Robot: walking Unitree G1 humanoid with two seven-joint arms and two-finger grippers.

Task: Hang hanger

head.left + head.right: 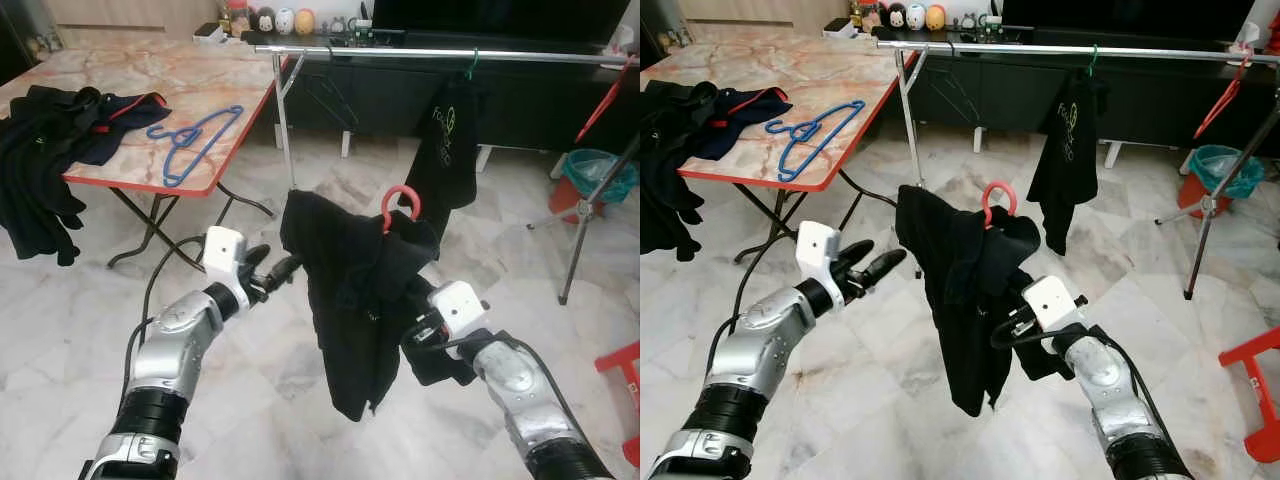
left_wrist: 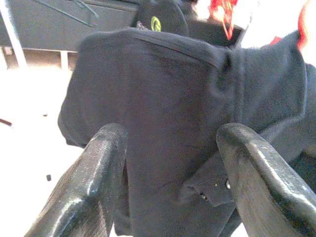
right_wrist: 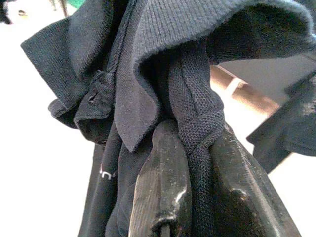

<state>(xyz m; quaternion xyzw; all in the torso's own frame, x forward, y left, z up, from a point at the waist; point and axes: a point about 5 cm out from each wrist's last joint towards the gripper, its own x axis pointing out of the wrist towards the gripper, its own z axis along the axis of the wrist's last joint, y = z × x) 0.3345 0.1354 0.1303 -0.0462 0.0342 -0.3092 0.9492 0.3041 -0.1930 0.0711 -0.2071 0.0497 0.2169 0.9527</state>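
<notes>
Black polo shirt point(image 1: 350, 300) on a red hanger point(image 1: 400, 205), held up mid-air above the marble floor point(image 1: 80, 310), in front of the silver clothes rail point(image 1: 440, 52). Red hook poking up over the bunched collar, well below the rail, not on it. Shirt hanging crumpled, one shoulder stuck out toward the robot's left, hem dangling low.

Right gripper point(image 3: 197, 182) pressed into the shirt from the right side, fingers point(image 3: 163, 187) clamped tight on a fold of black knit fabric near the collar; wrist cam shows cloth pinched btwn both pads. Hanger itself under the cloth, so can't tell if plastic is in the grip too.

Left gripper point(image 1: 875, 265) just left of the shirt's shoulder, fingers point(image 2: 94, 177) spread apart, nothing btwn them; whether the tips touch the cloth can't be told. Left wrist cam looking straight at the shirt's front w/ the dark fingers framing it.

On the rail: another black shirt point(image 1: 448, 145) w/ yellow-green print on a green hanger, toward the rail's right half; a red hanger at the far right end; a thin dark hanger point(image 1: 330, 95) near the left upright.

Marble-top folding table point(image 1: 210, 75) w/ red edge off to the left. Blue hanger point(image 1: 190, 140) near its front right corner, pile of dark clothes point(image 1: 50, 150) spilling over its left front edge. Red-orange bin point(image 1: 600, 172) with a teal liner on the floor at far right.
</notes>
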